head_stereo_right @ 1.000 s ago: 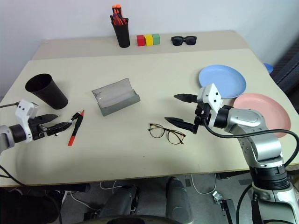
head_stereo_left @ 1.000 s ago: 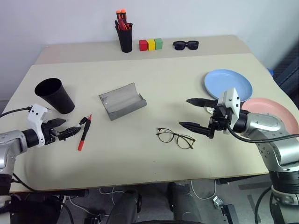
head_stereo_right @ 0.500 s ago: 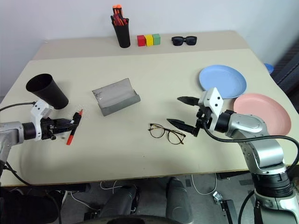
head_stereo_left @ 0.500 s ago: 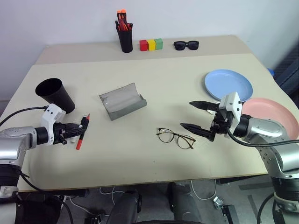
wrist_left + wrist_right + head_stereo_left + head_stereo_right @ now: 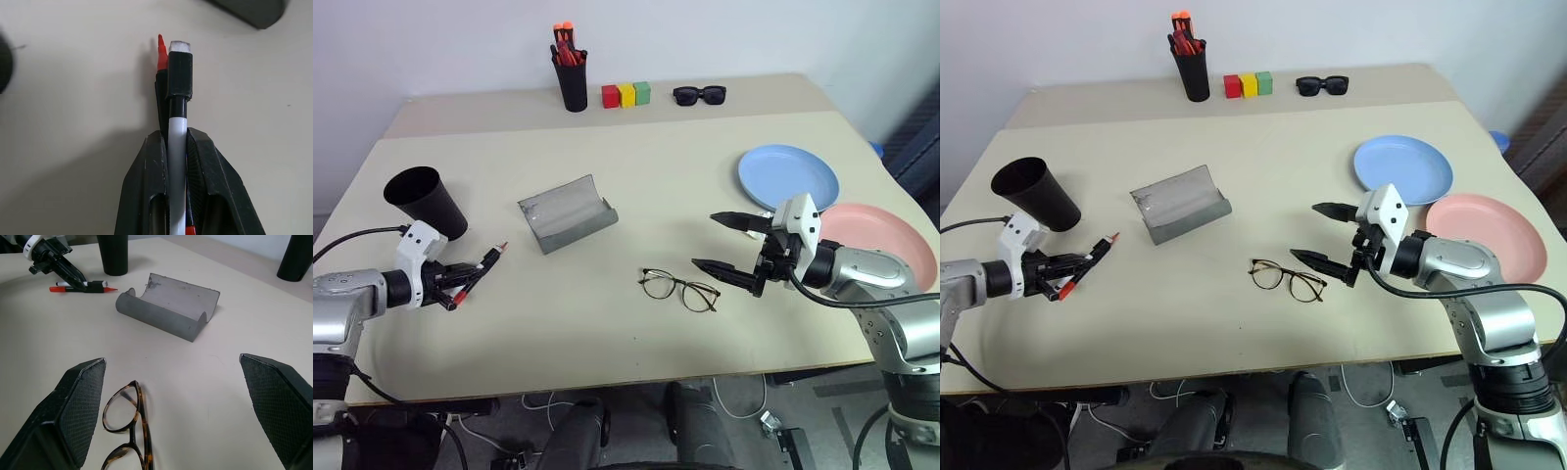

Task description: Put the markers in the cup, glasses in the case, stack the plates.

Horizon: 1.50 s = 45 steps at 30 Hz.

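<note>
two arms reach over the table [image 5: 636,157] in the left eye view. the left gripper [image 5: 460,279] has its fingers squeezed shut on the markers [image 5: 478,273], near the table's left edge. the markers are long and thin, and they stick out past the fingertips, with the red tip aimed up and to the right, toward the case [image 5: 568,212]. the cup [image 5: 426,202] stands just behind that gripper, upright. the right gripper [image 5: 724,243] has its fingers spread wide and holds nothing. the glasses [image 5: 679,290] lie flat just to the left of it, lenses side by side. the blue plate [image 5: 788,176] and the pink plate [image 5: 871,235] lie next to each other on the right side, not stacked.

in the right eye view the scene is the same. the pen holder [image 5: 1195,67], the blocks [image 5: 1249,84] and the sunglasses [image 5: 1323,85] sit at the far edge.

in the left wrist view the two black fingers [image 5: 146,196] press from both sides on a white marker with a black cap [image 5: 178,78]. a red tip [image 5: 161,49] pokes out right beside the cap. both run straight along the fingers and point away from the wrist.

in the right wrist view the two fingers [image 5: 78,411] stand far apart. the glasses lie between them, close to one finger. the case is open like a trough, farther off.
</note>
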Motion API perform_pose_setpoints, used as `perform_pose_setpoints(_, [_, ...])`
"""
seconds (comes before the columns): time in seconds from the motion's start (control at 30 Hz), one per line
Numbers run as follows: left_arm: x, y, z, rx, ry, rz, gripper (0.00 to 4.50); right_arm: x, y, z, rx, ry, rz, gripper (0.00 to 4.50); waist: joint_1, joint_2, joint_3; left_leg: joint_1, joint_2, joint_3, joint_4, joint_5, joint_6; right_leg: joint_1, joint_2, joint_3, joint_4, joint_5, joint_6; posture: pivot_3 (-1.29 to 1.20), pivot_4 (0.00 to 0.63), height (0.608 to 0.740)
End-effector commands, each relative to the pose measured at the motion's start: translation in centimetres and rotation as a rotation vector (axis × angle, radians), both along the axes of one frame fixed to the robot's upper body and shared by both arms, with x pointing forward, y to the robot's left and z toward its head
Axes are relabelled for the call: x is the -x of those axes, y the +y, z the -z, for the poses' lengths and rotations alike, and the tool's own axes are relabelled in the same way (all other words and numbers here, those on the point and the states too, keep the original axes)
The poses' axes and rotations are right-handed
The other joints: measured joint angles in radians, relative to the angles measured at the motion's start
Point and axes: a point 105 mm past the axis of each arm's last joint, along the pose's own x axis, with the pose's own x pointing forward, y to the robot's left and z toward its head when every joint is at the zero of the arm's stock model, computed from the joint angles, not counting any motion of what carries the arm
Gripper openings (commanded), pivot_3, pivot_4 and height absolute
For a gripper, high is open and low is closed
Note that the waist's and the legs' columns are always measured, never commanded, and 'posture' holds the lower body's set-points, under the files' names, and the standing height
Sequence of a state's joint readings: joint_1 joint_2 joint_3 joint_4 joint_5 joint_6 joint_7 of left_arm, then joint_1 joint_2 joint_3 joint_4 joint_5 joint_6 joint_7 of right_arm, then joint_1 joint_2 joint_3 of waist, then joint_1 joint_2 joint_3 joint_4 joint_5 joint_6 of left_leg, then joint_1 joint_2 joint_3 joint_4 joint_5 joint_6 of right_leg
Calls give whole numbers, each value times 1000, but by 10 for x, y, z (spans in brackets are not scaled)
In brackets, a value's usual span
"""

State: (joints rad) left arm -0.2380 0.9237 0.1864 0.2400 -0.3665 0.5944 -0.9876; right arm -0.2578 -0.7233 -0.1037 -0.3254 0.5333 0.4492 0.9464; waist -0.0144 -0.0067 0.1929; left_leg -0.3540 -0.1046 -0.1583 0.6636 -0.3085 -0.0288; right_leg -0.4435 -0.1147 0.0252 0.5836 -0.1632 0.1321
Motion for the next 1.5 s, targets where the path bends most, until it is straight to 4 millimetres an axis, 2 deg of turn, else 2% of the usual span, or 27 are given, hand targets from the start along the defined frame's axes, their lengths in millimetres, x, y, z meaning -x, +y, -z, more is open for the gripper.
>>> perform_pose_setpoints(0.03, [1,2,-13,2,-23,-21,59,-1,3,-11,1,-53,-18,4500,1,0,0,0,0,0,0,0,0,0,0,0,0,0,0,0,150,740])
perform_pose_setpoints(0.27, [6,10,-9,-1,33,-70,59,-4,5,-11,4,-62,-22,4500,1,0,0,-1,0,0,0,0,0,0,0,0,0,0,0,0,150,740])
perform_pose_setpoints(0.3, [7,11,-9,-15,34,-69,961,-4,4,-11,5,-63,-21,4500,1,0,0,-1,0,0,0,0,0,0,0,0,0,0,0,0,150,740])
perform_pose_setpoints(0.33, [7,12,-8,-28,40,-68,1208,-4,3,-11,10,-65,-18,4500,1,0,0,-1,0,0,0,0,0,0,0,0,0,0,0,0,150,740])
perform_pose_setpoints(0.47, [3,8,-10,-49,8,-68,3303,-3,4,-11,8,-66,-21,4500,3,0,0,-1,0,0,0,0,0,0,0,0,0,0,0,0,150,740])
perform_pose_setpoints(0.77, [-3,3,-13,-64,-17,-52,3303,-4,5,-11,7,-69,-23,4500,3,0,0,-1,0,0,0,0,0,0,0,0,0,0,0,0,150,740])
perform_pose_setpoints(0.87, [-6,3,-14,-65,-25,-64,2399,-4,5,-11,7,-69,-22,4500,3,0,0,-1,0,0,0,0,0,0,0,0,0,0,0,0,150,740])
perform_pose_setpoints(1.0, [-7,4,-15,-67,-28,-69,398,-4,6,-12,8,-72,-23,4500,2,0,0,-1,0,0,0,0,0,0,0,0,0,0,0,0,150,740])
perform_pose_setpoints(1.03, [-7,3,-15,-69,-26,-67,57,-4,6,-12,9,-72,-23,4500,2,0,0,-1,0,0,0,0,0,0,0,0,0,0,0,0,150,740])
perform_pose_setpoints(1.33, [-5,5,-16,-85,-30,-63,57,-5,8,-11,8,-73,-29,4500,2,0,0,-1,0,0,0,0,0,0,0,0,0,0,0,0,150,740])
perform_pose_setpoints(1.5, [-4,2,-27,-79,-54,-44,57,-4,8,-10,11,-72,-32,4500,2,0,0,-1,0,0,0,0,0,0,0,0,0,0,0,0,150,740])
